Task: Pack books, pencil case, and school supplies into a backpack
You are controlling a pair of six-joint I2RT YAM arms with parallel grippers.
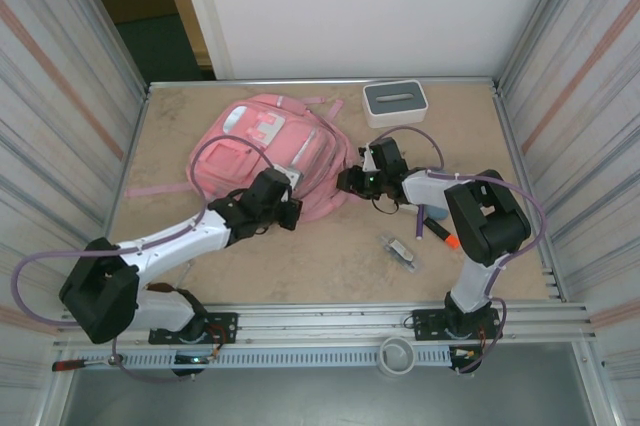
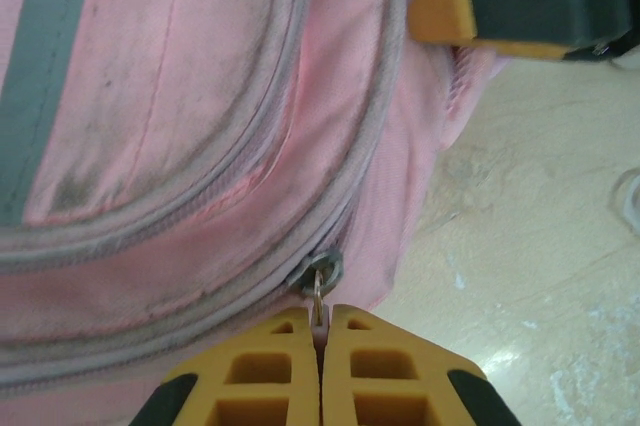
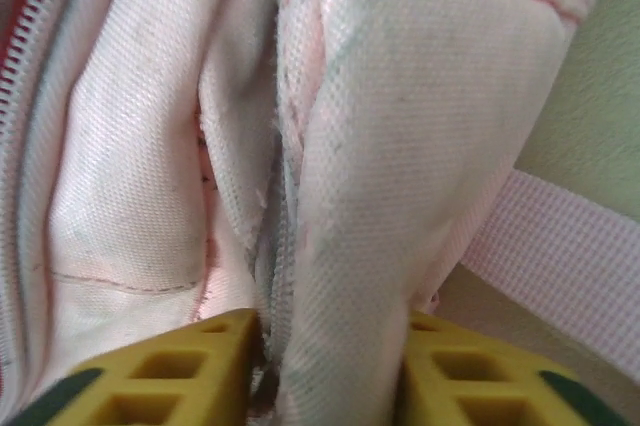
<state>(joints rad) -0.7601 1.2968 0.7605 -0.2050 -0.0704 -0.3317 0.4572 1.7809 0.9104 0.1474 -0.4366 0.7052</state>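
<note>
1. The backpack (image 1: 262,151) lay flat on the far-left part of the table (image 1: 330,266), and both grippers were at its near-right edge.
2. The left gripper (image 2: 320,331) was clamped fully shut on the thin metal zip pull (image 2: 318,296) at the bag's near edge.
3. The right gripper (image 3: 325,336) stood narrow, its fingers pinching a fold of the bag's pale pink fabric.
4. An orange-tipped marker (image 1: 440,230) and a small clear packet (image 1: 402,250) lay loose to the near right, apart from the bag.
5. The pull looked slim. A tug off the zip's line could slip it from the pads or jam the slider (image 2: 318,271) in the pink fabric.
6. If the fabric slid out of the right gripper's hold, the opening could sag shut and the soft bag might drag after the left arm.
7. No brand, label or writing could be read on the bag or on the white box (image 1: 395,100).
</note>
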